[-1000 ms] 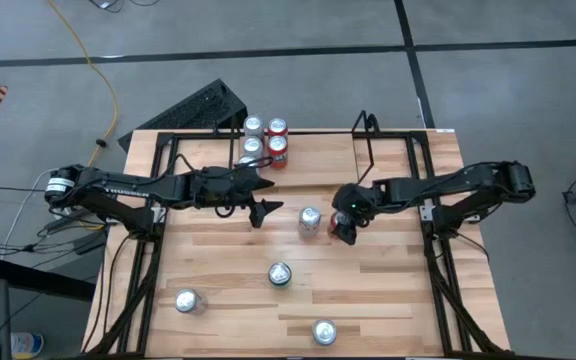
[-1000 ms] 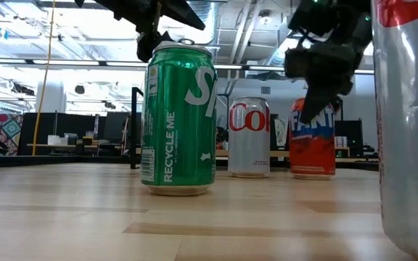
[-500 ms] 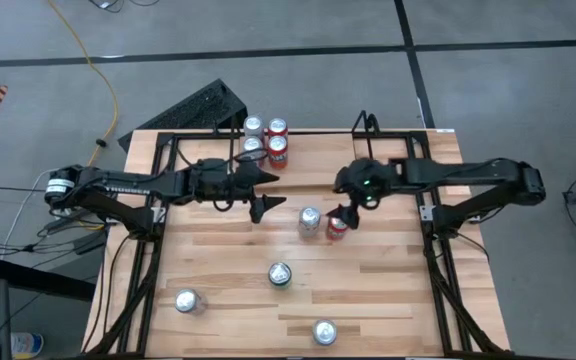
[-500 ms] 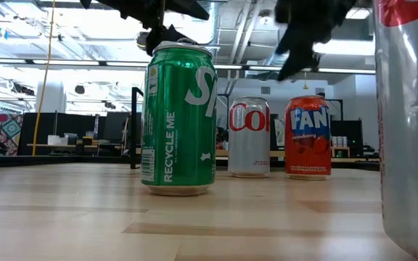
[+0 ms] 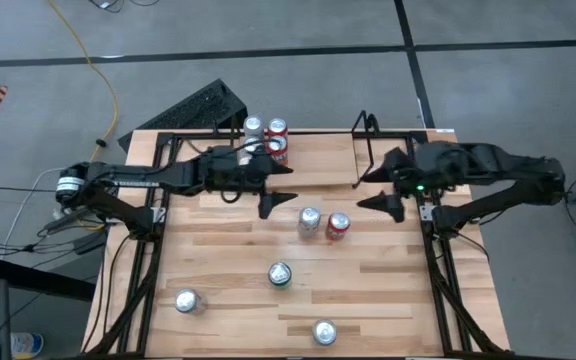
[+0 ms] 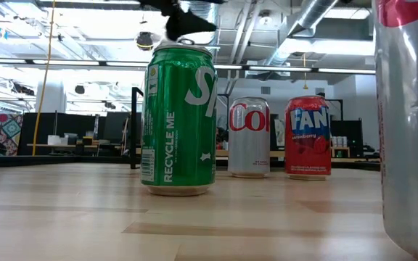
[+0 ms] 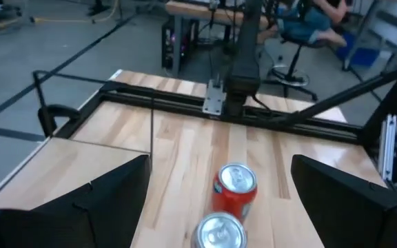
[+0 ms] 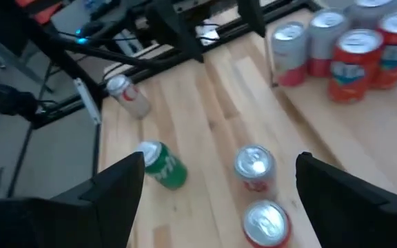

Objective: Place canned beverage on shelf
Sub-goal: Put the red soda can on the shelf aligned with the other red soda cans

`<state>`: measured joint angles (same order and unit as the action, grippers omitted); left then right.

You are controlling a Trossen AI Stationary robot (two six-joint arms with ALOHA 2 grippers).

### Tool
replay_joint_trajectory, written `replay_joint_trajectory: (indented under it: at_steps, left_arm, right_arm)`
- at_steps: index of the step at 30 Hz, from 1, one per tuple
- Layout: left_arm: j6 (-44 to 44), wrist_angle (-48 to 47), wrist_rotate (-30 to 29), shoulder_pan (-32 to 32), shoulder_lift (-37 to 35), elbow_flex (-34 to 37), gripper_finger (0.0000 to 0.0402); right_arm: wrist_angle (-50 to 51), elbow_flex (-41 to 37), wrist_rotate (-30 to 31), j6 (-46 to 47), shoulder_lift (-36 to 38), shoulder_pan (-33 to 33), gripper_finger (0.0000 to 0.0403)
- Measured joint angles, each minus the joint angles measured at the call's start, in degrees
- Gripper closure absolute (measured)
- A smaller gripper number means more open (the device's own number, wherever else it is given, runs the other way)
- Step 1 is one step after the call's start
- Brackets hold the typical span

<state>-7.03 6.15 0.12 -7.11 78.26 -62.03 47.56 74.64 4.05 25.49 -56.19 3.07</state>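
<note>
A red Fanta can stands upright on the table beside a silver Coke can; both also show in the low view, the Fanta can and the Coke can. My right gripper is open and empty, to the right of the red can and raised. My left gripper is open and empty, just left of and beyond the silver can. The wire shelf stands at the far edge, with several cans on its left end.
A green Sprite can stands mid-table. Two silver cans stand near the front edge. The black tubular frame runs along both sides of the table. The shelf's floor is bare right of its cans.
My right gripper has let go of the red can, risen and drawn back toward the table's right edge, its fingers wide open now. The red can stands on the table beside the silver one. My left gripper has gone a little toward the far edge.
</note>
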Motion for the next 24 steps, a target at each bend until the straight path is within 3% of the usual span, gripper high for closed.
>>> replay_joint_trajectory:
  at_steps: [6,10,15,24]
  left_arm:
    - [5.03,-10.03,1.20,0.59,10.59,-12.96,0.0065]
    - [9.76,-9.88,3.52,1.16,17.65,-20.62,0.0065]
    - [9.38,-9.84,8.04,2.41,26.98,-29.32,0.0065]
    - [10.36,-10.13,10.23,4.70,36.48,-36.11,0.0065]
  right_arm:
    - [0.67,-0.01,4.86,0.03,3.32,2.49,0.0051]
    - [1.64,-0.01,5.34,0.01,4.20,3.28,0.0051]
    - [3.22,-0.01,5.34,0.01,4.32,4.09,0.0051]
    - [5.60,-0.01,5.32,-0.01,4.32,4.46,0.0051]
